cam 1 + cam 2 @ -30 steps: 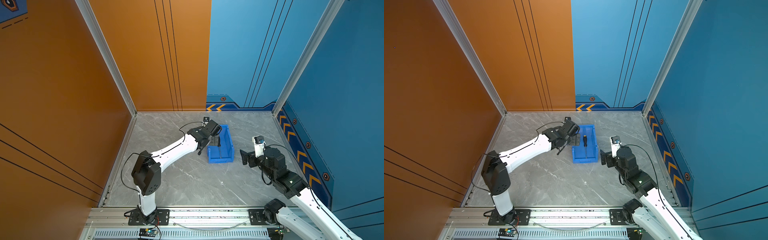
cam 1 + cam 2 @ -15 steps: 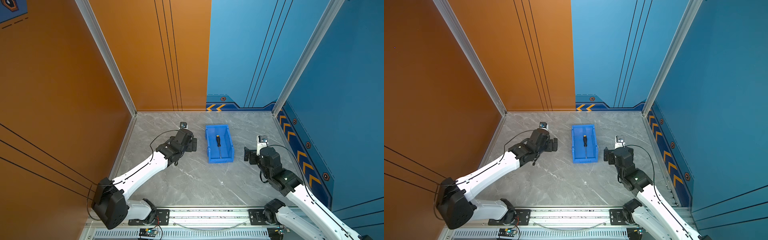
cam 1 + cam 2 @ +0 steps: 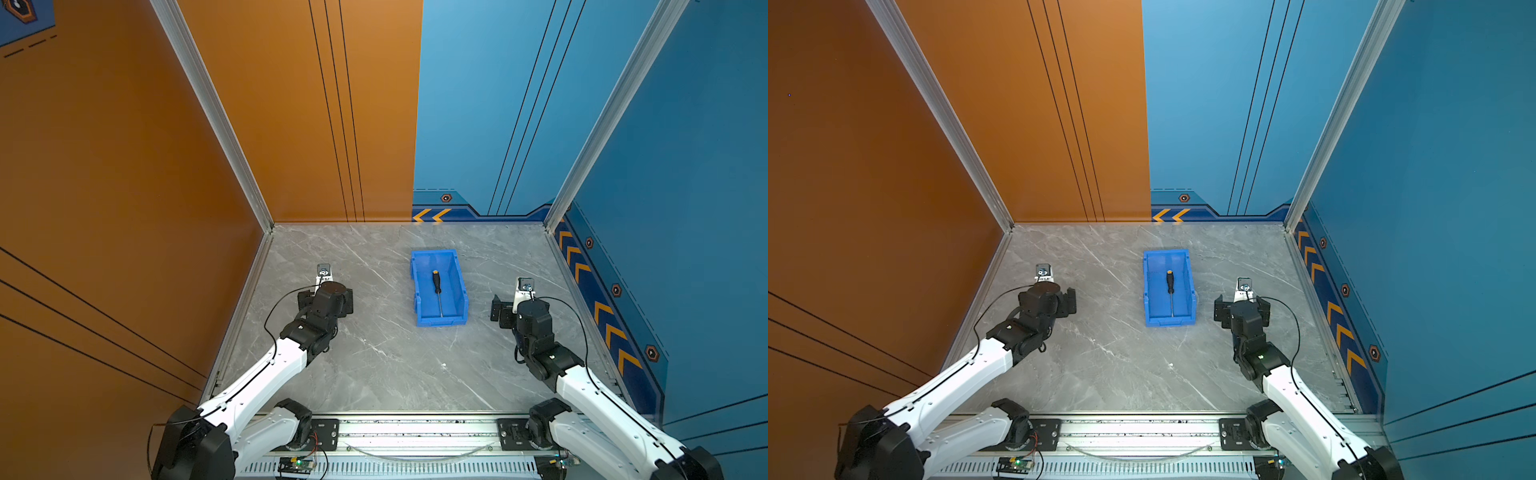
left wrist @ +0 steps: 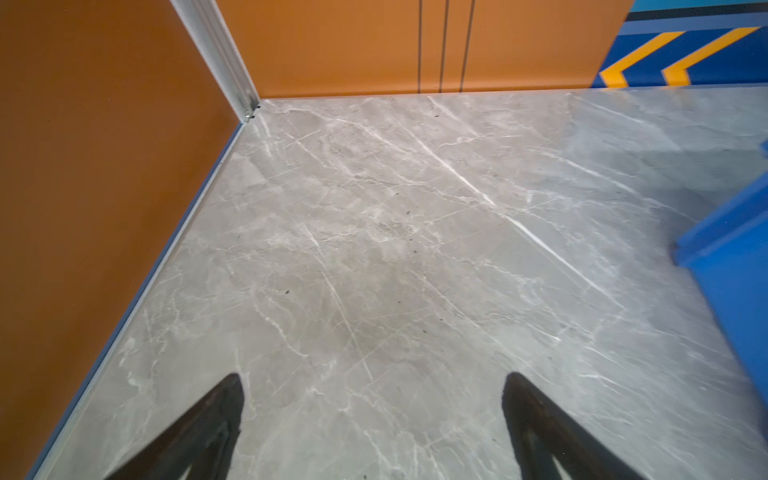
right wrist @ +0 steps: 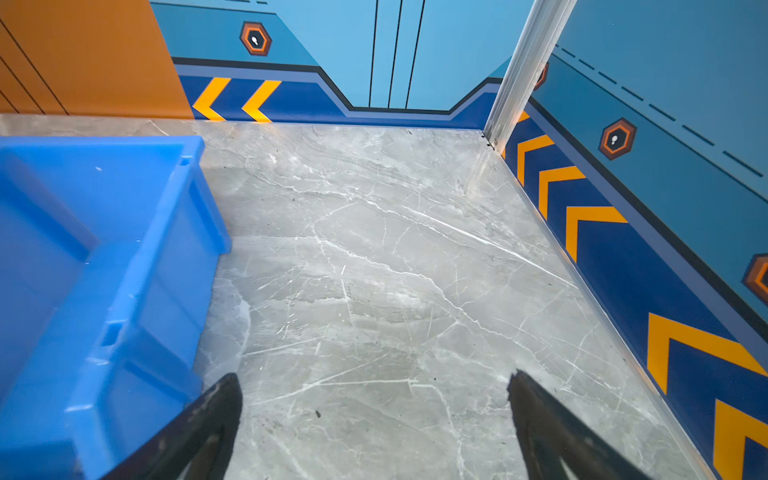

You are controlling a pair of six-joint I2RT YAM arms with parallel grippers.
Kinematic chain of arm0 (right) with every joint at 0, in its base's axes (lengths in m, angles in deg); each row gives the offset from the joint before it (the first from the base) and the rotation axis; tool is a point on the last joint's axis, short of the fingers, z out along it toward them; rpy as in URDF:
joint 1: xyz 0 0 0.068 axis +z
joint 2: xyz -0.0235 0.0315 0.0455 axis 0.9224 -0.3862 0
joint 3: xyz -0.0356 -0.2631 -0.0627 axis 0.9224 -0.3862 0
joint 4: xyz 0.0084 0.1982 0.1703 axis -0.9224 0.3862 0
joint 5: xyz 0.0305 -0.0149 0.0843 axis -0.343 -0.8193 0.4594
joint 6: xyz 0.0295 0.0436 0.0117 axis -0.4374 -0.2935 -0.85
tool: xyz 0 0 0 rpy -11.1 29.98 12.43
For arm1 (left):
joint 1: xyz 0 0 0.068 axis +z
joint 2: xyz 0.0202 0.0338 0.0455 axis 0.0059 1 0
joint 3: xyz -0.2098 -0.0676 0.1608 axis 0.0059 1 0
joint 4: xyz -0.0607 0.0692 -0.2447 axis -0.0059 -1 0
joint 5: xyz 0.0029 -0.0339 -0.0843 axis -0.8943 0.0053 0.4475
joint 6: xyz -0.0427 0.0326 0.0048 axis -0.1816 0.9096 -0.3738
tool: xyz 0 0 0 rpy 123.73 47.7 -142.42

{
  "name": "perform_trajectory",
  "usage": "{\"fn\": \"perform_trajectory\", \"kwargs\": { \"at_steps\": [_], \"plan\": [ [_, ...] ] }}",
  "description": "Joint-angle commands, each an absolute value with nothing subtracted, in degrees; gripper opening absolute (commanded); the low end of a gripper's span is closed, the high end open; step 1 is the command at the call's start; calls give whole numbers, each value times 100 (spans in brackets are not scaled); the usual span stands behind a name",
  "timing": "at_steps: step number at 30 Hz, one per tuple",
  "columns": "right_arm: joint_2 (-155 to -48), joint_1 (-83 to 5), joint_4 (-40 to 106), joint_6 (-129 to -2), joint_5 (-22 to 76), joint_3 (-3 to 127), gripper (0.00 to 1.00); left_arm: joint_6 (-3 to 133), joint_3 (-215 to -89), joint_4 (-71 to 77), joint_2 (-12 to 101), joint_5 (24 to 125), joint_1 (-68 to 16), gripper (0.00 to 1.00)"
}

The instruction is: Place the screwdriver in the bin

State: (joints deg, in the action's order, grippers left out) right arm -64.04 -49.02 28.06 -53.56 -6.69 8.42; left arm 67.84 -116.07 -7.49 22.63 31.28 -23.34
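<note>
already lengthwise inside bright blue rectangular plastic bin (image 3: 415, 286), yellow cap toward far edge of grey marbled table (image 3: 374, 365): slim black-handled screwdriver (image 3: 436, 291); left gripper (image 4: 374, 376), right gripper (image 5: 374, 375) spread, empty, right nearer.

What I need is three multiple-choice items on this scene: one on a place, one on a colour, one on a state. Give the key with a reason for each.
1. Where is the screwdriver?
A inside the bin
B on the table beside it
C leaning on the back wall

2. Which colour is the cap at its handle's end?
A red
B yellow
C green

3. How is the left gripper?
A shut on the screwdriver
B shut, empty
C open, empty

Key: 1 A, it lies along the bin's floor in both top views. 2 B, the black handle ends in yellow. 3 C, its jaws stand wide apart over bare table in the left wrist view.
</note>
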Motion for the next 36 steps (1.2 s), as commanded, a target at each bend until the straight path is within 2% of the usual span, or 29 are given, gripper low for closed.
{"fn": "perform_trajectory", "kwargs": {
  "at_steps": [1, 9, 21, 36],
  "plan": [
    [-6707, -5184, 2176, -5151, -297, 731, 100, 7145, -11299, -122, 2229, 2633, -2116, 98],
    [-7490, -6043, 924, -5388, 639, 459, 100, 8153, -10683, 1518, 2713, 2863, -1866, 98],
    [-8942, -6569, -595, -5317, 879, 551, 100, 8230, -9892, 3931, 3658, 2900, -1336, 98],
    [-9957, -6673, -1367, -5308, 940, 759, 100, 8251, -10046, 4760, 4424, 3803, -749, 98]
  ]
}}
